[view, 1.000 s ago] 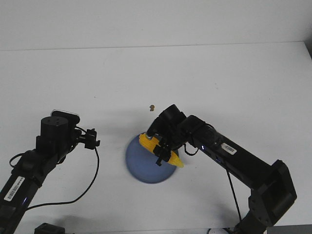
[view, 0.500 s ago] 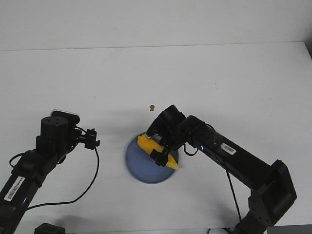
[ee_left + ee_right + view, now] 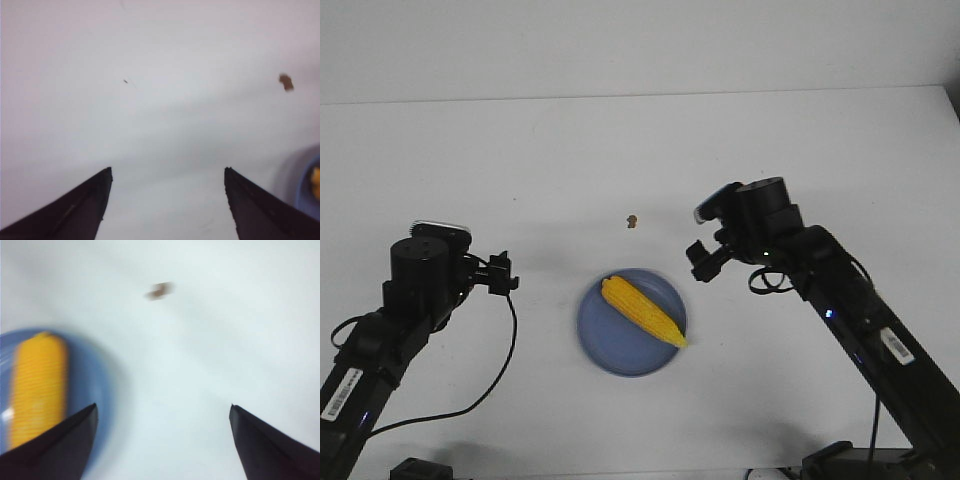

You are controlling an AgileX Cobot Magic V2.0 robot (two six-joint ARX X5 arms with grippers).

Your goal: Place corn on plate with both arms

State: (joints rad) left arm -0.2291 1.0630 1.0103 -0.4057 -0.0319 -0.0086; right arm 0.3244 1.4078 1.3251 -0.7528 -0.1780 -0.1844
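The yellow corn point(image 3: 642, 311) lies diagonally on the round blue plate point(image 3: 610, 350) near the table's front middle. It also shows in the right wrist view point(image 3: 37, 387) on the plate point(image 3: 95, 375). My right gripper point(image 3: 162, 410) is open and empty, just right of the plate; in the front view it point(image 3: 703, 262) hangs above the table beside the plate's far right rim. My left gripper point(image 3: 167, 172) is open and empty over bare table, left of the plate; in the front view it point(image 3: 500, 275) sits well left of the plate. A sliver of the plate point(image 3: 307, 187) shows in the left wrist view.
A tiny brown speck point(image 3: 632, 219) lies on the white table point(image 3: 640, 150) behind the plate; it also shows in the left wrist view point(image 3: 286, 82) and the right wrist view point(image 3: 159, 290). A black cable point(image 3: 500, 370) loops from the left arm.
My right gripper has let go of the corn, which now lies on the plate. The right arm has pulled back up and to the right. The left arm shifted slightly left.
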